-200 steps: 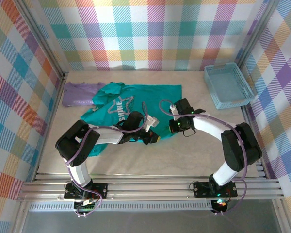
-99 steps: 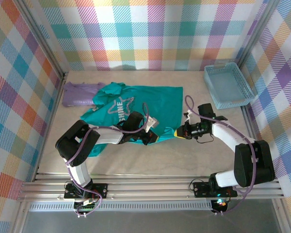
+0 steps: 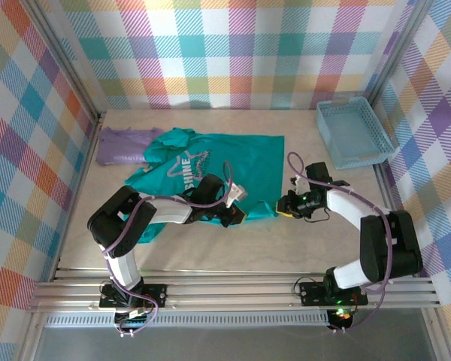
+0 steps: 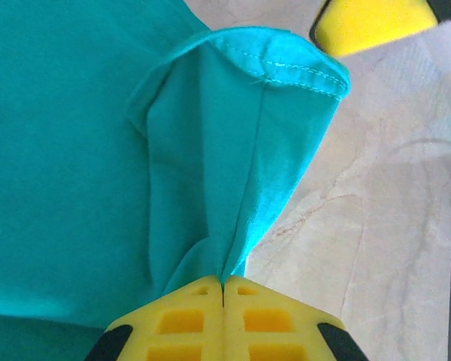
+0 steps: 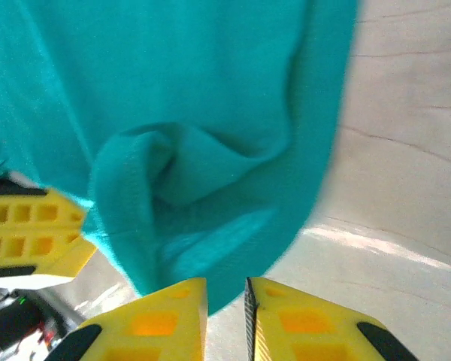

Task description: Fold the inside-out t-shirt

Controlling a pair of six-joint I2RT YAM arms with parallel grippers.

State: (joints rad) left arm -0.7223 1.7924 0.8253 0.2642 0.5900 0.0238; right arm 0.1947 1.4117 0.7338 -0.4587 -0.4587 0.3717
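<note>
- Top external: t-shirt [image 3: 233, 162] spreads 9-to-3 on counter [image 3: 323, 241], its near corner at 9 o'clock from right claw [image 3: 284, 207].
- The near edge left of that corner is clamped in left claw [image 4: 224, 280]; the other's jaws stand slightly apart.

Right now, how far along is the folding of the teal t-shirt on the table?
Barely started. Done: the t-shirt lies mostly spread on the table, with no fold visible. In hand: the left gripper is shut on a pinch of fabric by the near hem; the right gripper sits at the near corner, jaws barely apart, grip unclear. Left: every fold.
</note>
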